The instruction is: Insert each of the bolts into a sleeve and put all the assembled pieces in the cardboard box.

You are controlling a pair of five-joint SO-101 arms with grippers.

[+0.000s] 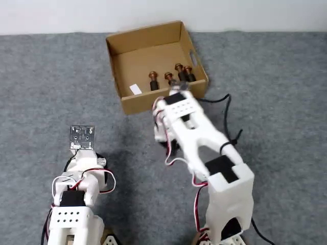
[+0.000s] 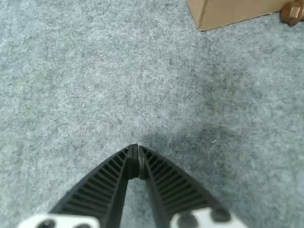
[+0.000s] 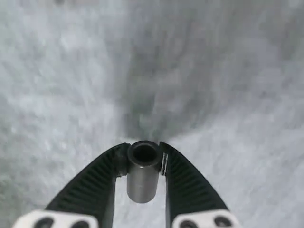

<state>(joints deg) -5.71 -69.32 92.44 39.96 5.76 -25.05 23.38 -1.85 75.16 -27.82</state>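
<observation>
The cardboard box (image 1: 134, 104) stands open at the back centre, holding several copper-headed bolts in dark sleeves (image 1: 154, 80) that lie along its near right side. My right gripper (image 3: 142, 154) is shut on a grey metal sleeve (image 3: 142, 173) whose open end faces the camera. In the high view the right gripper (image 1: 177, 93) hangs at the box's front wall. My left gripper (image 2: 137, 159) is shut on nothing, low over the carpet at the front left (image 1: 82, 138). A copper bolt head (image 2: 292, 12) lies on the carpet beside the box corner (image 2: 228, 12).
Grey carpet covers the whole table. A small white label (image 1: 135, 89) lies on the box floor. Black and red-white cables (image 1: 227, 109) trail from the right arm. Open carpet lies to the left and right of the box.
</observation>
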